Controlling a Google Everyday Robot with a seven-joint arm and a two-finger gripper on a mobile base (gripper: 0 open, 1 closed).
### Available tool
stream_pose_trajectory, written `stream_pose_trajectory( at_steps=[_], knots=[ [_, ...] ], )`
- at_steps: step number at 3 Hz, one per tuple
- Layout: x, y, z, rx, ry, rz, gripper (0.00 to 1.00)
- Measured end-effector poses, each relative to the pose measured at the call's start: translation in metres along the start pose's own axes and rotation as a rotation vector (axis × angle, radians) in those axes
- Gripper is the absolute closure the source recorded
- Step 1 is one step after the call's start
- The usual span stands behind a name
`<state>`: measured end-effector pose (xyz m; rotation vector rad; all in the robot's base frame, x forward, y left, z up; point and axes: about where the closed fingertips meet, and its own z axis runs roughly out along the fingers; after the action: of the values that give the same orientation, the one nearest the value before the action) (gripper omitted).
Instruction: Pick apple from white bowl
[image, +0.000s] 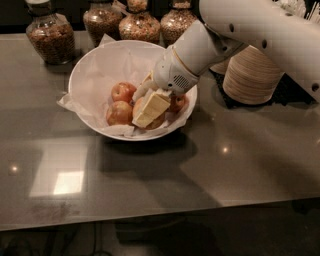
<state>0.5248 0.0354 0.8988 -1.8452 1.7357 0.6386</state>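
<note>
The hand sits low inside the white bowl, toward its right half, over the middle apple. Around that apple are the others on the crinkled paper liner. Whether the hand is closed on this apple or only set around it cannot be told, because its cream-coloured front hides most of the fruit.

The step in hand looks like either the grasp or the lift after it. To do it well, the hand should have a firm grip on the middle apple before it rises and keep it on the way up, so the round, smooth fruit does not squirt sideways. It should also stay clear of the two apples at the bowl's left and the one at the bowl's right, which lie close enough to be nudged or dragged along with it. The liner is loose, so a fold caught in the grip could drag out with the apple. A straight lift toward the bowl's open top seems safest, since the near rim is just beside the hand.

The arm reaches in from beyond the bowl's right rim and slopes down and leftward, with the wrist above that rim. The hand points down and toward the bowl's near side. The bowl rests on the grey worktop, with glass jars behind it and a stack of tan paper bowls to its right.
</note>
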Motion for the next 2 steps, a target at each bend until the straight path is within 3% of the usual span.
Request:
stream_pose_trajectory(
  at_steps=[1,2],
  knots=[
    [-0.008,-0.001,-0.009,-0.01,-0.073,-0.022,1.0],
    [-0.025,-0.006,-0.025,-0.027,-0.195,-0.069,1.0]
  ],
)
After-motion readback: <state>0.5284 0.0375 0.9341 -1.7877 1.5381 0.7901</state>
